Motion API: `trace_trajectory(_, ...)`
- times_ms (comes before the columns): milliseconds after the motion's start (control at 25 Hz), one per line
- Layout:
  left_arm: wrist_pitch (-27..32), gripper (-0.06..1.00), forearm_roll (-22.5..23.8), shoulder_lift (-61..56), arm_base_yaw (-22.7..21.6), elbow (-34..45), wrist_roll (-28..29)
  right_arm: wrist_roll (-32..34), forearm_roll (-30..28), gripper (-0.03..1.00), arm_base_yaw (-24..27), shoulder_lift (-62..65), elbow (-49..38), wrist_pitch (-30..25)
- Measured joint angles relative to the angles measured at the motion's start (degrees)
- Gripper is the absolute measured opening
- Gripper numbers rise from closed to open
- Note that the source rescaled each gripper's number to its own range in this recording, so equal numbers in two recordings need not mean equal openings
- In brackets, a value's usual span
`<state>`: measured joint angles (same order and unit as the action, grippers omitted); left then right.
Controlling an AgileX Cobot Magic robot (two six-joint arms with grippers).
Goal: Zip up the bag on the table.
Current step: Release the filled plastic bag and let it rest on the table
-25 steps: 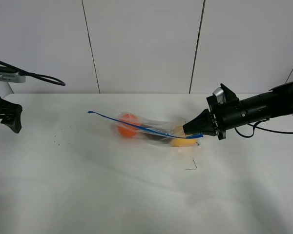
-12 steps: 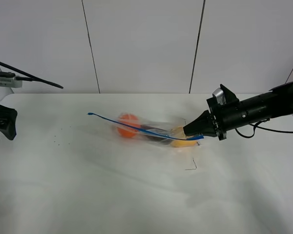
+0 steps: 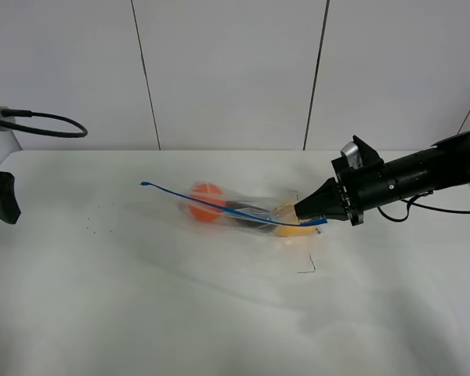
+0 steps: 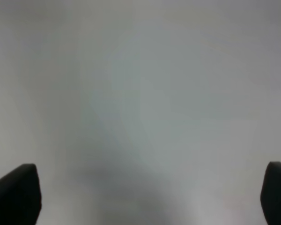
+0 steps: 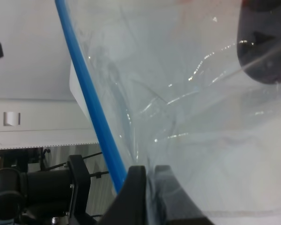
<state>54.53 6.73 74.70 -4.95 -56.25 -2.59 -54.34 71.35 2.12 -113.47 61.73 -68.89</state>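
Note:
The clear bag [image 3: 243,205] lies mid-table on the white table [image 3: 219,313], holding orange, dark purple and yellow produce. Its blue zipper strip [image 3: 219,205] runs from the far left tip to the right end. My right gripper [image 3: 310,214] is shut on the strip's right end and holds it slightly raised. The right wrist view shows the fingers [image 5: 136,192] pinching the bag [image 5: 192,108] beside the blue strip [image 5: 84,84]. My left gripper [image 3: 3,204] is at the table's far left edge, away from the bag. The left wrist view shows it [image 4: 145,197] open, fingertips [image 4: 16,192] wide apart over bare table.
A small dark bent mark [image 3: 307,266] lies on the table in front of the bag's right end. Tiny dark specks [image 3: 94,219] dot the table to the left. A black cable loop [image 3: 47,125] hangs by the left arm. A white panelled wall stands behind.
My left gripper has drawn back to the left, now partly out of frame, and its cable has shifted. The right gripper and the bag have barely moved.

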Motion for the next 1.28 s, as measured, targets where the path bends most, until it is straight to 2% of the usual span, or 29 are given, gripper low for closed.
trace_trajectory(240,-4.3,0.97,-1.5,-12.7,0.0,7.8,-0.2,0.0,0.0,0.00,0.0,0.0,0.0,0.0)
trace_trajectory(560,-4.5,0.97,-1.8,-33.5,0.0,17.7,-0.2,-0.2,0.0,0.00,0.0,0.0,0.0,0.0)
trace_trajectory(880,1.0,0.97,-2.8,-52.2,0.0,22.1,-0.2,-0.2,0.0,0.00,0.0,0.0,0.0,0.0)
trace_trajectory(1280,5.2,0.97,-4.7,-65.6,-0.1,27.3,-0.2,-0.2,0.0,0.00,0.0,0.0,0.0,0.0)
